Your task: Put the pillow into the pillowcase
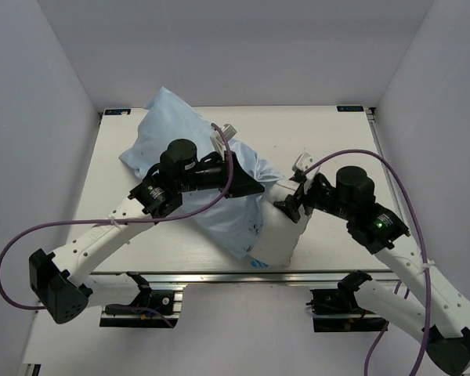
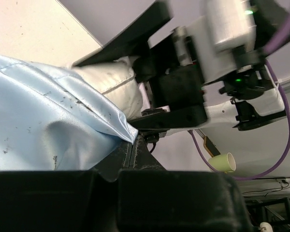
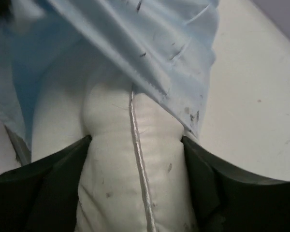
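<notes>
Top cam, near edge first. L arm (image 1: 102, 231) comes in from near-left and R arm (image 1: 407, 258) from near-right. Both bases sit at the front of the table (image 1: 337, 141).

Nearest item is the bare white end of the pillow (image 1: 276, 233). It sticks out of the pillowcase (image 1: 180, 133) mouth, close to the table's front edge, a bit R of centre. The rest of the pillow is covered by the blue sleeve, which looks flat and empty toward its far-left end.

R gripper (image 3: 135, 139): jaws spread wide, astride that bare end.
- R wrist cam shows one finger (image 3: 53, 188) on either side. The cushion fills the gap and touches both inner faces.
- A raised seam runs down the middle betw. them.
- Can't tell if it is squeezing or only resting against the cushion.
- The pillowcase hem lies just past the fingertips, overlapping the cushion. A few dark specks on the cloth.

L gripper (image 1: 251, 186): just beyond, lying over the sleeve near its mouth. Jaws are pressed together, pinching the pillowcase edge.
- L wrist cam shows blue cloth running down into the black fingers, w/ a hem corner at their tip.
- White cushion shows behind the cloth, and the R gripper body is blurred just past that.

Farther back, the mostly empty pillowcase lies diagonal, from its mouth at centre-front toward far-left. The cloth is wrinkled and its far corner reaches the table's back edge.
</notes>
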